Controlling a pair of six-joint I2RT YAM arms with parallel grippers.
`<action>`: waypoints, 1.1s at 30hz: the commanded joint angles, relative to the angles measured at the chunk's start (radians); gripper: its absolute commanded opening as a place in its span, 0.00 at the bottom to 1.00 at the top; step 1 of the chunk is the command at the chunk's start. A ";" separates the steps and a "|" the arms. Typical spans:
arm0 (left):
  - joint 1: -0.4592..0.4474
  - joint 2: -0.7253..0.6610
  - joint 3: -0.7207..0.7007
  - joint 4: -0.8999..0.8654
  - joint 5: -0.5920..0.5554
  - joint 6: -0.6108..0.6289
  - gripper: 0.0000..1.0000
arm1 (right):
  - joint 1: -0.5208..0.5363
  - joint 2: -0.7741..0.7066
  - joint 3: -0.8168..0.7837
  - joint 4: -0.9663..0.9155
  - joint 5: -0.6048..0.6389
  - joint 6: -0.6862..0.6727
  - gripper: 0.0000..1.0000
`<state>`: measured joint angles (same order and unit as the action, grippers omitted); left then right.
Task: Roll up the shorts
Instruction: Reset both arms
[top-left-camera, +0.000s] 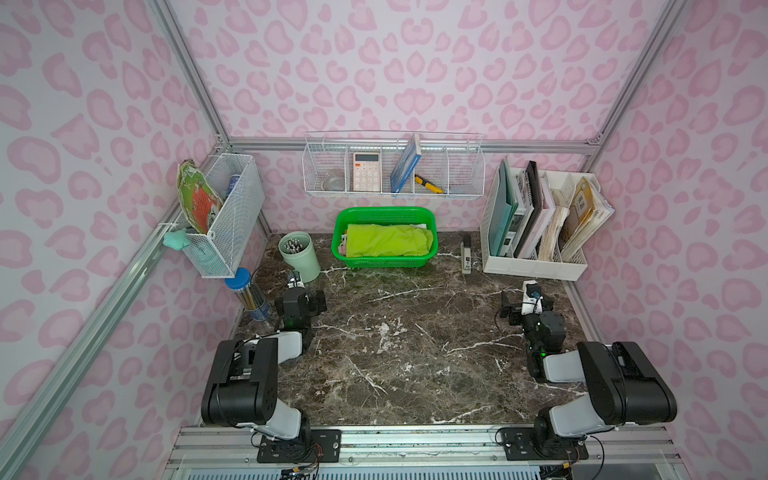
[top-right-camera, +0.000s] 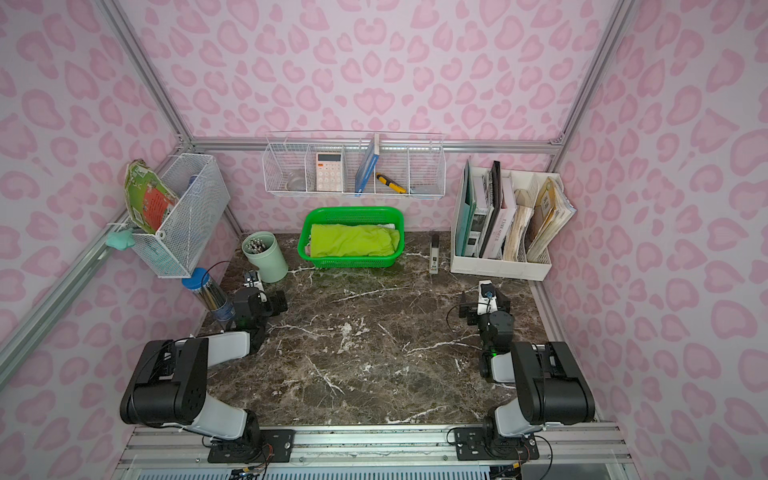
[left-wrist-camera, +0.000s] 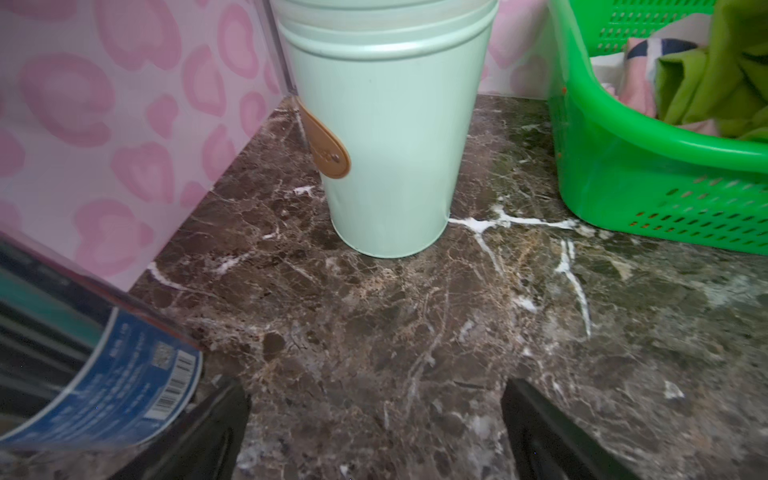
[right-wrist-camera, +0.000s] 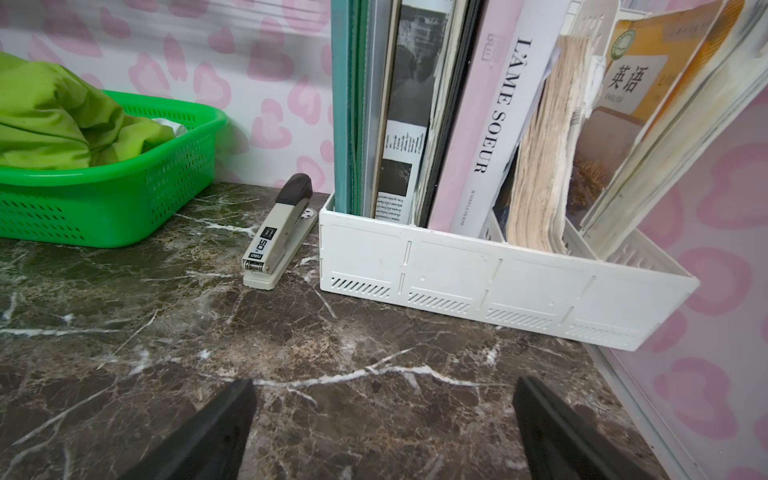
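The lime green shorts lie bunched in a green plastic basket at the back middle of the marble table, seen in both top views. A bit of the pink shorts with navy print shows under them at one end of the basket. My left gripper hovers low over bare marble near the left wall, open and holding nothing, short of a mint cup. My right gripper is open and holds nothing too, over marble in front of the white file rack. Both grippers are well apart from the basket.
A mint cup of pens and a blue-lidded clear tube stand close to my left gripper. A stapler and a white file rack of books sit at the back right. Wire baskets hang on the walls.
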<state>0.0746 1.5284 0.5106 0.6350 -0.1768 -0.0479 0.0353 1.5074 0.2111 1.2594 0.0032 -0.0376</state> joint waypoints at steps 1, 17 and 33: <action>0.015 -0.004 0.002 -0.003 0.136 -0.005 0.99 | 0.000 0.000 0.002 0.039 -0.006 0.009 1.00; 0.040 0.020 -0.059 0.121 0.145 -0.035 0.99 | -0.001 0.001 -0.020 0.077 -0.010 0.007 1.00; 0.040 0.019 -0.058 0.115 0.146 -0.035 0.99 | -0.022 0.058 -0.074 0.225 0.247 0.124 1.00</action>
<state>0.1131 1.5490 0.4488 0.7437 -0.0250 -0.0765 0.0158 1.5627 0.1341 1.4399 0.1654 0.0460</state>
